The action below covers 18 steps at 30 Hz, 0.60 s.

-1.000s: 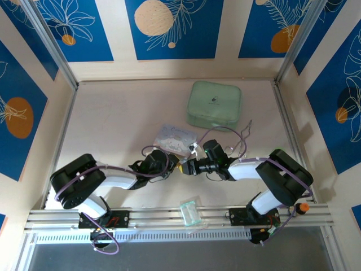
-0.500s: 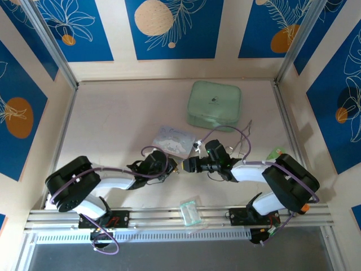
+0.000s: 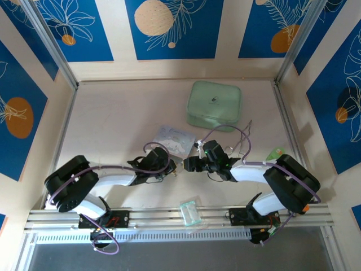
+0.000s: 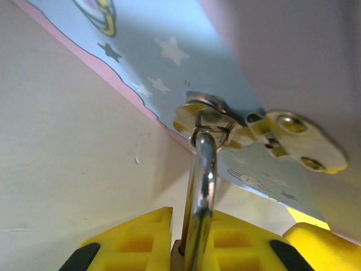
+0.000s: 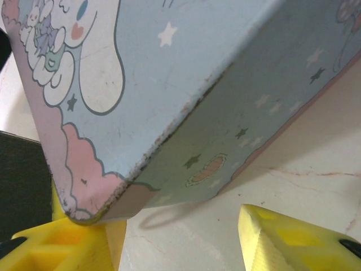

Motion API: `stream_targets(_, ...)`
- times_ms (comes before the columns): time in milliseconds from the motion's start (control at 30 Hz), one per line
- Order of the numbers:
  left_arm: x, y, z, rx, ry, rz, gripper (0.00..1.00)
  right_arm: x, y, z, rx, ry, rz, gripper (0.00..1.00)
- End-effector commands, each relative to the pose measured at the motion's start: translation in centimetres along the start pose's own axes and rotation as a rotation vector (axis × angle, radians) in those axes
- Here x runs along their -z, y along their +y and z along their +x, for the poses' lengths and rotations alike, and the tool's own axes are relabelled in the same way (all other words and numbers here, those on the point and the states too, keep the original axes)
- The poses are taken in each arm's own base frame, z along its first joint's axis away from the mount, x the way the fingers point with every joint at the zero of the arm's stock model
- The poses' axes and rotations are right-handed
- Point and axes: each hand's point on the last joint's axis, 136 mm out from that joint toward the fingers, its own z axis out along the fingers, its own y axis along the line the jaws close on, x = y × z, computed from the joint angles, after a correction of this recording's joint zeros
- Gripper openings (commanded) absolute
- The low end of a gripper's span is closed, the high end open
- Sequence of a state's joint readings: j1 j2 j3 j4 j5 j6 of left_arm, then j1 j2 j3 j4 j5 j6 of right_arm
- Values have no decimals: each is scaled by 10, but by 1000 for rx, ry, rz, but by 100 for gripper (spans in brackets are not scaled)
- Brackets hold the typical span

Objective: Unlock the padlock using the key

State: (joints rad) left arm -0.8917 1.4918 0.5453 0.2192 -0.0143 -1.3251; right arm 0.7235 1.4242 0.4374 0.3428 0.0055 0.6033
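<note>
**Firmly pinched: padlock held out from the tin's hasp**

Clearly the work is centred on the pastel tin (image 5: 169, 84), and both arms crowd its near side. The padlock (image 4: 201, 186) hangs from the tin's hasp (image 4: 206, 110), its silver shackle threaded through the small ring there. The left gripper (image 4: 194, 231) is closed on the padlock, with the shackle rising straight up from between its yellow fingers (image 4: 135, 240) to the tin's edge. Holding it this way likely keeps the lock steady and pulled away from the tin's wall, so its body does not swing while someone works at it.

The right gripper (image 5: 175, 228) sits at the tin's lower corner with its fingers apart. One finger is tucked under the rounded corner and the other stands off beside the tin, over the bare table (image 5: 316, 169). Nothing is clamped between them. My reading is that this arm is placed to brace or reposition the tin. The lock looks fastened, so the key has yet to do its work.
</note>
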Motion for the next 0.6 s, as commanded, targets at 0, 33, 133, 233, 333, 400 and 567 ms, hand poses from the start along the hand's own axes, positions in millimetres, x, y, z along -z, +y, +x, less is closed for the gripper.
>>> stream_targets(0,8,7,0,-76,27,-66,0,-3,-2,-7,-18,-23,35,55)
stream_targets(33,8,7,0,-91,31,-73,0,-3,-5,-8,-30,-29,48,55)
stream_targets(133,11,9,1,-123,44,-91,0,-4,-9,-14,-53,-54,70,54)
stream_targets(233,15,12,0,-162,48,-119,0,-4,-14,-19,-74,-84,104,54)
stream_targets(333,22,18,-3,-223,55,-172,0,-5,-17,-23,-84,-101,119,54)
stream_targets(400,25,25,-6,-269,58,-229,0,-6,-16,-26,-89,-109,118,54)
stream_targets(567,27,41,-10,-346,72,-345,0,-11,-9,-32,-75,-117,117,55)
